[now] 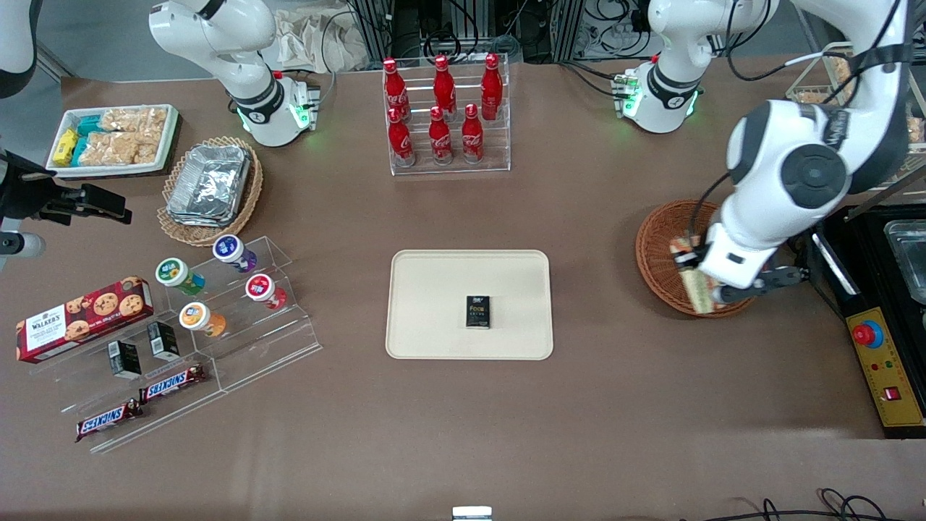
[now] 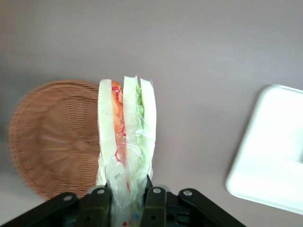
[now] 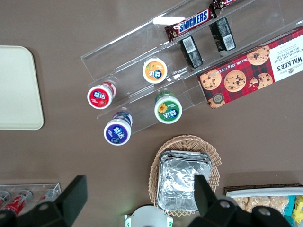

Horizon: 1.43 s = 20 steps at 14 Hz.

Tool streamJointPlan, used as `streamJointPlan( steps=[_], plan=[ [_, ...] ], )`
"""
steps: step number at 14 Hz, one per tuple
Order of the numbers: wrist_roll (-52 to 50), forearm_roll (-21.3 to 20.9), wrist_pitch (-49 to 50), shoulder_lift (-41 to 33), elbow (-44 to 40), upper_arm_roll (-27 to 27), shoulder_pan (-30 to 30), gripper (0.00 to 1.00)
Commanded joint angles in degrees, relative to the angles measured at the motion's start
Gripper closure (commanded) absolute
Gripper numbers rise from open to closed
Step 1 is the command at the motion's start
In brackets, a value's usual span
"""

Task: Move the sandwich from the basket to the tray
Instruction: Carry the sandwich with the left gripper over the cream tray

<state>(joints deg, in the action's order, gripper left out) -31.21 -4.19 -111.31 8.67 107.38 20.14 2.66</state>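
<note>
Clamped on the lower end of the wrapped sandwich [image 2: 125,137], the left arm's end effector [image 2: 125,196] hangs above the reddish-brown wicker basket [image 1: 662,250], by the part of its rim nearest the tray. Its two fingers [image 2: 99,201] press the clear wrap from either side, and the wedge stands up out of them with pale bread outside and red, orange and green layers within. Seen from the wrist, the sandwich is clear of the basket's woven floor, which holds nothing else. Well apart from the basket, toward the parked arm's end of the surface [image 1: 593,217], lies the cream-beige tray [image 1: 434,304], with a small black box [image 1: 478,312] resting on it.
</note>
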Motion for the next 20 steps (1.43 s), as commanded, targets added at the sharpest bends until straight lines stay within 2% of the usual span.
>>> streamJointPlan(
  steps=[1, 4, 7, 9, 15, 16, 17, 18, 19, 20],
  plan=[
    [-7.07, -0.46, 0.58, 9.85, -9.36, 5.77, -1.86, 0.99],
    [-8.51, -2.57, -6.26, 16.54, -11.67, 5.79, -8.62, 1.0],
    [-8.25, -4.59, -13.83, 22.34, -11.4, 5.79, -11.27, 1.0],
    [-8.34, -8.89, -15.94, 25.24, -11.4, 5.79, -12.15, 1.0],
    [-8.43, -9.7, -22.01, 29.47, -11.4, 5.7, -14.62, 1.0],
    [-8.43, -9.78, -22.02, 29.91, -11.4, 5.7, -14.62, 0.97],
    [-8.43, -9.96, -22.11, 30.09, -11.4, 5.61, -14.7, 0.7],
    [-8.43, -11.09, -22.11, 30.44, -11.4, 5.61, -14.62, 0.17],
    [-8.6, -11.97, -22.19, 30.79, -11.49, 5.61, -14.53, 0.0],
    [-8.69, -11.9, -22.37, 30.79, -11.4, 5.61, -14.53, 0.0]
  ],
)
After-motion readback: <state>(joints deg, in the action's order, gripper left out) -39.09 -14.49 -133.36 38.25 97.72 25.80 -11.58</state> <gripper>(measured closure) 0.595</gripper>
